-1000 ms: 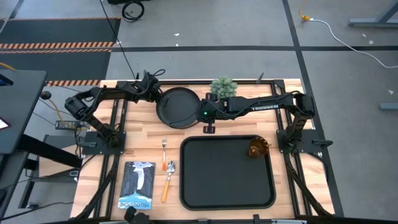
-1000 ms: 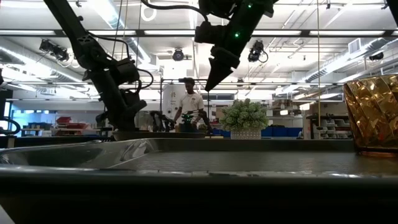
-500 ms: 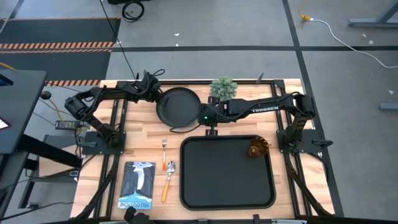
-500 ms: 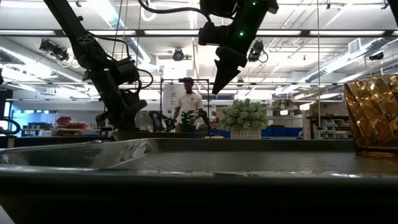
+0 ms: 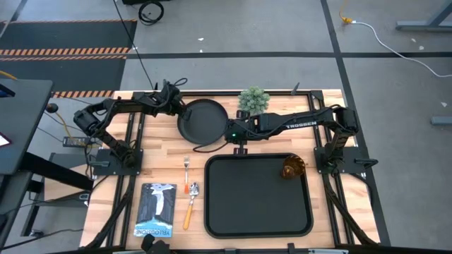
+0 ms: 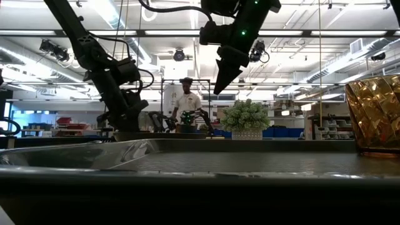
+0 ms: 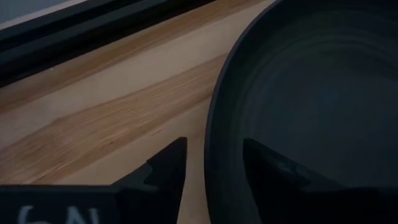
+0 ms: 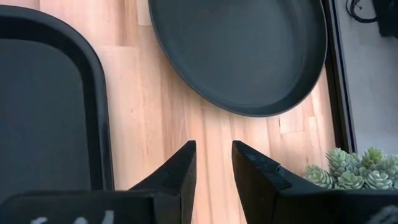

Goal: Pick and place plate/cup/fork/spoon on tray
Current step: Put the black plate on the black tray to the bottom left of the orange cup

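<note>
The round black plate [image 5: 202, 121] lies on the wooden table at the far middle; it also shows in the left wrist view [image 7: 311, 93] and the right wrist view [image 8: 242, 50]. My left gripper [image 5: 178, 113] is open at the plate's left rim [image 7: 217, 143], one finger outside and one over the inside, with wood showing between the outer finger and the rim. My right gripper [image 5: 238, 146] hangs slightly open and empty above the table [image 8: 214, 146], between plate and tray. The black tray [image 5: 212, 212] holds the amber cup [image 5: 293, 168]. The fork [image 5: 186, 167] and the spoon [image 5: 191, 201] lie left of the tray.
A small green potted plant [image 5: 253, 99] stands at the far edge, right of the plate. A blue-grey booklet [image 5: 155, 210] lies at the near left. Bare wood lies between the plate and the tray's far rim [image 8: 93, 93]. A person [image 6: 186, 106] stands in the room beyond.
My right gripper has shifted a little toward the table's right and near side, still above the table with its fingers pointing down. The plate and my left gripper have stayed in place.
</note>
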Action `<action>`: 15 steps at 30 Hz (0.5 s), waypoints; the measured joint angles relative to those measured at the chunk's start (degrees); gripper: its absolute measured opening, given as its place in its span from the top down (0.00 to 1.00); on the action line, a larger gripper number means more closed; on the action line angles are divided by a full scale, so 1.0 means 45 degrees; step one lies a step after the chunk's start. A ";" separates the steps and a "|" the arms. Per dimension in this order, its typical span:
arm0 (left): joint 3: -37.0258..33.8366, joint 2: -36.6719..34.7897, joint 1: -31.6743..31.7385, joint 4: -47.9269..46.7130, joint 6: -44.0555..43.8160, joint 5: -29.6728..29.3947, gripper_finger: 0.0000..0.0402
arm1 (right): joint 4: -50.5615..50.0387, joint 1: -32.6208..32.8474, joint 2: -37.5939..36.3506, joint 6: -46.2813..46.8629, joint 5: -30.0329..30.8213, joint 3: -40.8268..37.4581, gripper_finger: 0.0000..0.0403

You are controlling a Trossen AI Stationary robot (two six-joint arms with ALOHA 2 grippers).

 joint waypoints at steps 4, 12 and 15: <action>0.0000 0.0000 0.0000 -0.0047 0.0005 0.0000 0.62 | 0.0005 0.0000 0.0000 0.0010 0.0000 0.0000 0.73; -0.0015 0.0000 0.0000 -0.0539 0.0107 0.0005 0.70 | 0.0005 0.0006 0.0000 0.0100 0.0000 0.0000 0.73; -0.0015 0.0000 0.0000 -0.0484 0.0107 0.0000 0.70 | 0.0012 0.0035 0.0000 0.0050 0.0000 0.0000 0.73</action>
